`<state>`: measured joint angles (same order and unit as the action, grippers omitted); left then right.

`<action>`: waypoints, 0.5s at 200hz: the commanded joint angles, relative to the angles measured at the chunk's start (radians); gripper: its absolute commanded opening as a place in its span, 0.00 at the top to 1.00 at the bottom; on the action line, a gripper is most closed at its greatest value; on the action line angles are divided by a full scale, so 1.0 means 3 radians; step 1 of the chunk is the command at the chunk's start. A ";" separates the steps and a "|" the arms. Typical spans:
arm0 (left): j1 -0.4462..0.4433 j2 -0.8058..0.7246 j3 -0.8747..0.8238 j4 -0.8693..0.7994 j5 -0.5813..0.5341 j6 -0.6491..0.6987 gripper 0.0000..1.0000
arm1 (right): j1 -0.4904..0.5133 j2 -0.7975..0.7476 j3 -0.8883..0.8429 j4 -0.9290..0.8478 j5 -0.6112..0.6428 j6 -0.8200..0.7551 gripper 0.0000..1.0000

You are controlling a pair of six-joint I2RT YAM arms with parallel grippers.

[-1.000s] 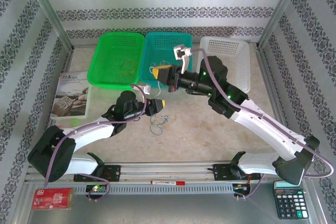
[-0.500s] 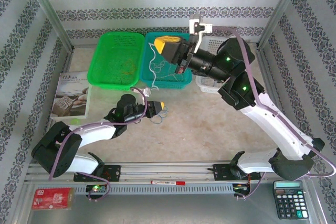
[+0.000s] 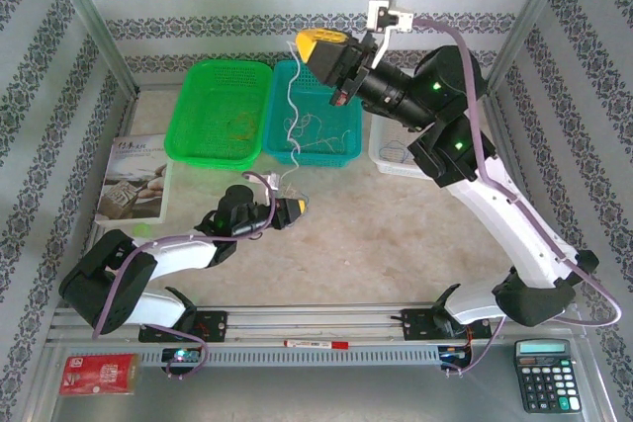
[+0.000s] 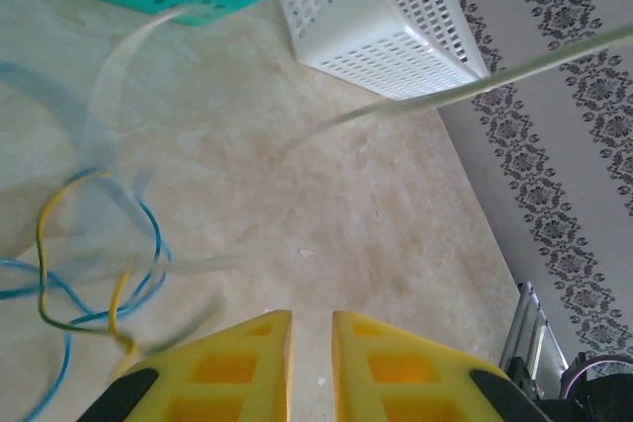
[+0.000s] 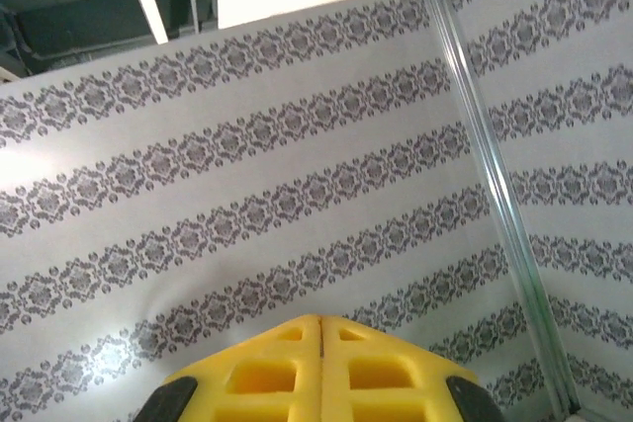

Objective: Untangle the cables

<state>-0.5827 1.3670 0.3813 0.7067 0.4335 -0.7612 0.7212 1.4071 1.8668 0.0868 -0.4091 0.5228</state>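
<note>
Looping thin blue and yellow cables on smooth beige tabletop

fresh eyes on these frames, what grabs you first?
The right tool, shut and high above the teal basket, with a whitish cable hanging from it in a long strand down toward the table. Next, the left tool, low over the table in front of that basket, with a loose tangle of blue and yellow cables lying just beside it.
</note>
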 commanded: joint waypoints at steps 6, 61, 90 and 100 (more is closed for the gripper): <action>-0.0052 0.0026 -0.0102 0.0272 -0.0059 -0.0037 0.81 | -0.0058 0.0037 0.0325 0.0176 -0.0014 -0.0077 1.00; -0.0053 0.0106 -0.0213 0.0418 -0.0061 -0.0104 0.81 | -0.0109 0.0120 0.0590 0.0105 -0.0047 -0.0122 1.00; -0.0053 0.0071 -0.0218 0.0396 -0.0065 -0.0107 0.79 | -0.0126 0.0124 0.0586 0.0109 -0.0057 -0.0113 1.00; -0.0052 0.0054 -0.0218 0.0384 -0.0065 -0.0106 0.77 | -0.0128 0.0126 0.0579 0.0108 -0.0067 -0.0105 1.00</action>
<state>-0.5827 1.3926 0.3233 0.7570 0.4210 -0.7834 0.6952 1.4364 2.0224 0.1009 -0.4099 0.5007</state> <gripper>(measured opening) 0.214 0.050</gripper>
